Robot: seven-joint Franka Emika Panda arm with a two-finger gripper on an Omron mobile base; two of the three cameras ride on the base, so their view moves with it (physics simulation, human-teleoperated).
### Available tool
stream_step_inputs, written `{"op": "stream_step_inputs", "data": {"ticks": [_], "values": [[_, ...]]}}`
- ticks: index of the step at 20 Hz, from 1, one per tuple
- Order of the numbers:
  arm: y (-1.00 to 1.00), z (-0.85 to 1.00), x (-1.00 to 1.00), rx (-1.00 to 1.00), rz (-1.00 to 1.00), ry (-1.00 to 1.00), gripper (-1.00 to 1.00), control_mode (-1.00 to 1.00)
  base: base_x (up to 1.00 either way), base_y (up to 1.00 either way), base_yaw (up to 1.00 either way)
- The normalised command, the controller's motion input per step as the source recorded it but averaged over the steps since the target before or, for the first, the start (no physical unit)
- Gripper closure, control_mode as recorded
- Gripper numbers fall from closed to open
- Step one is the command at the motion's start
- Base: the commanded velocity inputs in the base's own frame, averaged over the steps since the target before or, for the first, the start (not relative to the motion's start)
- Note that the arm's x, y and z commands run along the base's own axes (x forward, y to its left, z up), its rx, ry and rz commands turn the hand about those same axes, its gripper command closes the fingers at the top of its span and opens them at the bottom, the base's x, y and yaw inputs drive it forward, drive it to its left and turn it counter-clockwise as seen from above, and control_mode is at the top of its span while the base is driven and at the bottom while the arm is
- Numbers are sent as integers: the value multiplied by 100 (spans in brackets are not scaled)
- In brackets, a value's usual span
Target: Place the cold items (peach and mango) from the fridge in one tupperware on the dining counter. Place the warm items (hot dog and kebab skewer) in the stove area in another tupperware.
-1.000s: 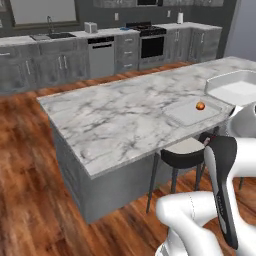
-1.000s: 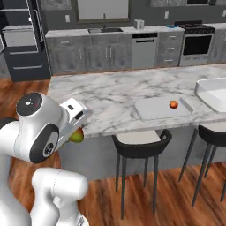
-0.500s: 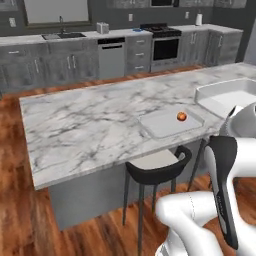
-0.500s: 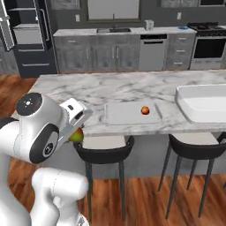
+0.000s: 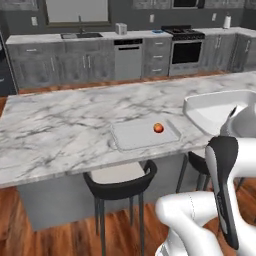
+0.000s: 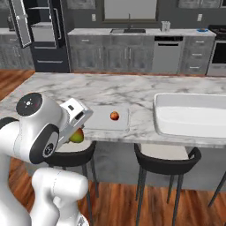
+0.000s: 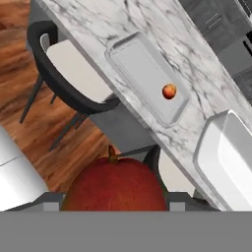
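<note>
The gripper (image 7: 115, 209) was partly open and closed around the mango (image 7: 114, 184), a red and green fruit with a small stem on top. In the hand view the mango sat right at the bottom, between the two fingers. In the right base view the mango (image 6: 77, 136) peeked out from under the white hand, low and in front of the counter's edge, above a stool (image 6: 70, 154).

Past the mango stood the marble counter (image 5: 60, 130). A flat, shallow tupperware (image 5: 142, 134) lay on it near the front edge. The peach (image 5: 158, 128) rested inside that tupperware, toward its right side in the left base view. The peach (image 7: 169, 91) looked small, round and orange. The mango was well apart from it, off the counter.

A second, deeper white tupperware (image 6: 190, 117) sat on the counter to the right of the first one, a little apart from it.

Dark stools with pale seats (image 5: 120, 177) stood under the counter on the wood floor (image 5: 60, 237).

Far behind were grey cabinets (image 5: 70, 62), a sink (image 5: 82, 35), a stove (image 5: 185, 47) and a tall dark fridge (image 6: 44, 35) with its door open.
</note>
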Motion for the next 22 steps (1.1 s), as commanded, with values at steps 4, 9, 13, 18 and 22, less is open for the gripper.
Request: {"op": "stream_step_inputs", "data": {"ticks": [4, 9, 13, 18, 22], "values": [[0, 0, 0, 0, 0, 0, 100, 100, 43, -73, 41], [0, 0, 0, 0, 0, 0, 100, 100, 42, -56, 41], [0, 0, 0, 0, 0, 0, 100, 100, 43, -44, 37], [0, 0, 0, 0, 0, 0, 100, 100, 36, -45, 35], [0, 0, 0, 0, 0, 0, 100, 100, 21, -44, 35]]}}
